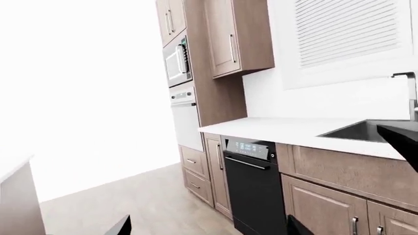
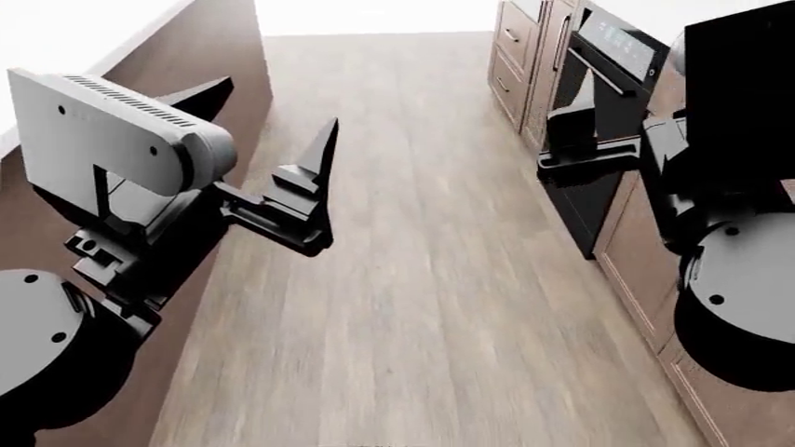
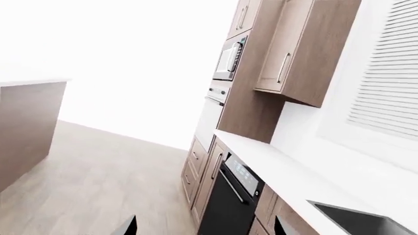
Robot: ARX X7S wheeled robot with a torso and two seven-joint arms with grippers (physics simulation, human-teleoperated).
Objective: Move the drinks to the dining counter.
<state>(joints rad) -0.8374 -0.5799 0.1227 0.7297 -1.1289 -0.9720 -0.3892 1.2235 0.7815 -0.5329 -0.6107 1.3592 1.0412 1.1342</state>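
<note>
In the head view the robot stood in a kitchen aisle over a wood-plank floor (image 2: 423, 279), both arms raised in front of it. The left gripper (image 2: 267, 158) hung over the left side of the aisle with its two dark fingers (image 2: 316, 154) spread wide apart and nothing between them. The right gripper (image 2: 584, 140) was at the right, close to the black dishwasher (image 2: 609, 56), and its fingers could not be made out well enough to tell whether they were apart or together. The dining counter (image 2: 74, 37) showed as a bright white slab at the far left, above a brown side panel (image 2: 211, 56). None of the drinks appeared in any view. The left wrist view showed the white worktop (image 1: 281, 129) with its grey sink (image 1: 362, 131), wooden cabinets (image 1: 238, 34), a microwave (image 1: 176, 61) and a white oven (image 1: 185, 117).
</note>
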